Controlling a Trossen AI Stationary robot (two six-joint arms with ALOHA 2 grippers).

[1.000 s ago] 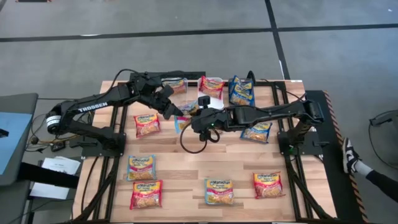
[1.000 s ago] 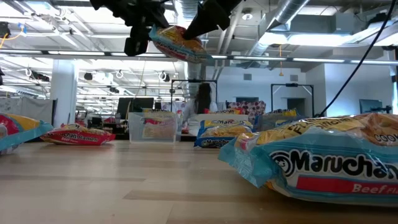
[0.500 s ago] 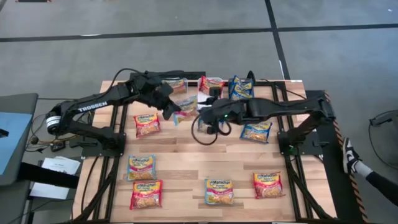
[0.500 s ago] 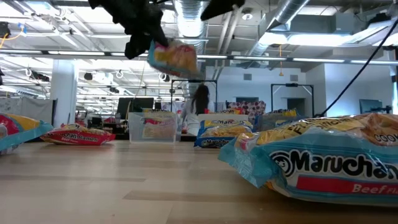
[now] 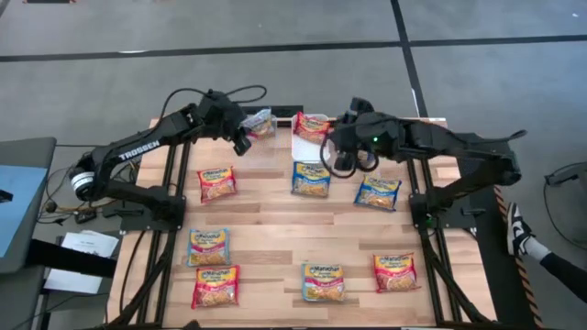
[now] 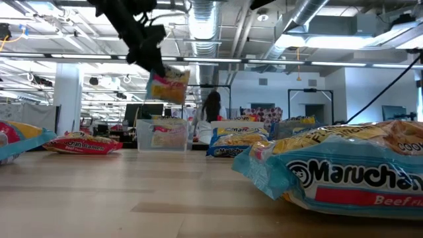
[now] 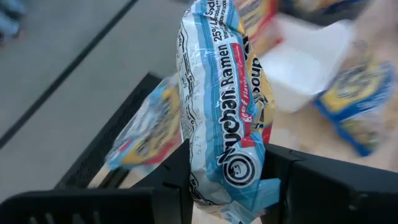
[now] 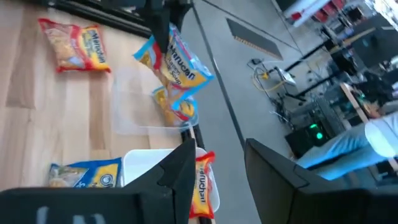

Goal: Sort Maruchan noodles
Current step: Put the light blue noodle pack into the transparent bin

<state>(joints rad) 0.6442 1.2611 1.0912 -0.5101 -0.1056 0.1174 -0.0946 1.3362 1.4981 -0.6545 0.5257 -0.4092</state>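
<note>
- Step in hand: your left claw [image 7: 227, 180] grips a blue packet [image 7: 221, 106] by its upper end and holds it in the air over the clear bin [image 5: 260, 126] at the worktop's [image 5: 275, 229] far edge. This reads as the drop into that bin.
- Next move, as a judgement: lower the packet between the bin's walls, then part the fingers; it hangs long and upright, so it may catch the rim.
- Right claw [image 8: 221, 165]: fingers apart, nothing between them, raised near the white bin [image 5: 309, 147].
- Clear bin: one packet with blue and yellow on it already lies inside.
- White bin: a red packet [image 5: 313, 124] rests at its far end; whether fully inside, you cannot tell.
- Loose on the worktop: a blue packet just beside the white bin's near edge, another to its right, and five more red and blue ones nearer the front.
</note>
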